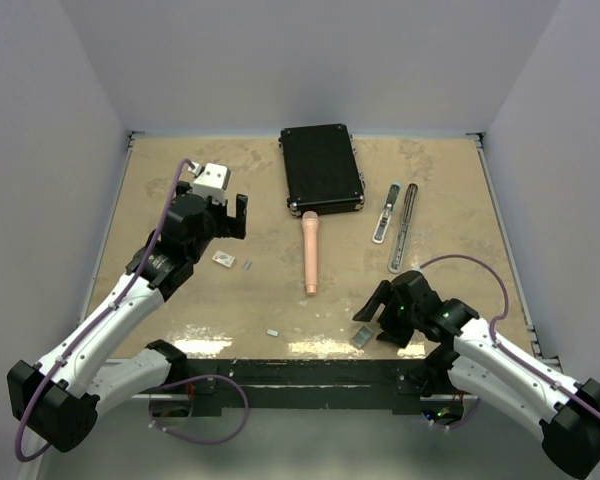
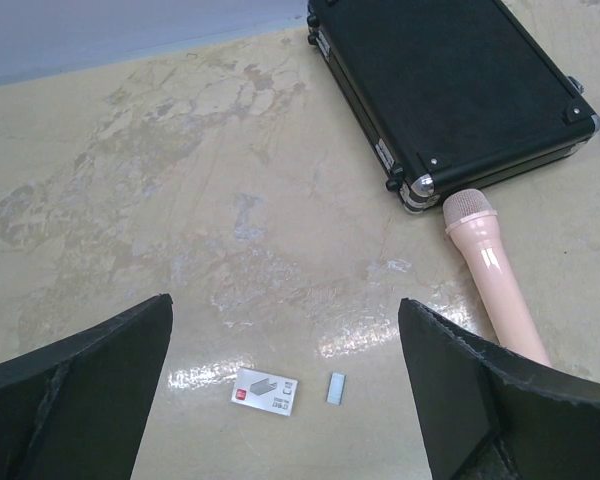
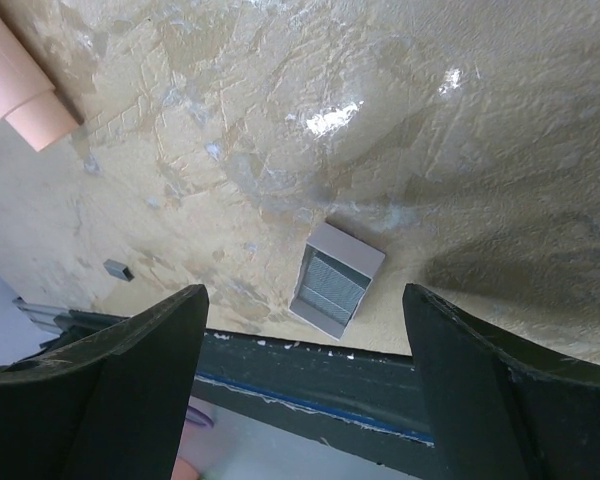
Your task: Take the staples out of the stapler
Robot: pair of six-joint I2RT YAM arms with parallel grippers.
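Far beyond both pincers on the mottled beige table (image 1: 460, 250): closed black hard case (image 1: 322, 168), contents hidden. Well ahead of the right pincer (image 3: 302, 295): silver metal stapler (image 1: 404, 230) lying opened flat, channel too small to read. Directly beneath that pincer, between its spread, empty fingers (image 3: 110, 380): ribbed silvery-grey staple block (image 3: 337, 277), nearly square, askew to the gap; right arm nearest. Beneath the left pincer (image 2: 285, 303), equally spread and empty: tiny grey staple strip (image 2: 337, 388).

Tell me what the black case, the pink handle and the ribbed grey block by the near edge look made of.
Case: black pebbled skin, probably vinyl or plastic; shiny metal corner caps. Handle: glossy pink, probably plastic, going by its sharp highlights. Block: matte silvery-grey with fine parallel ridges, likely metal staples joined together.
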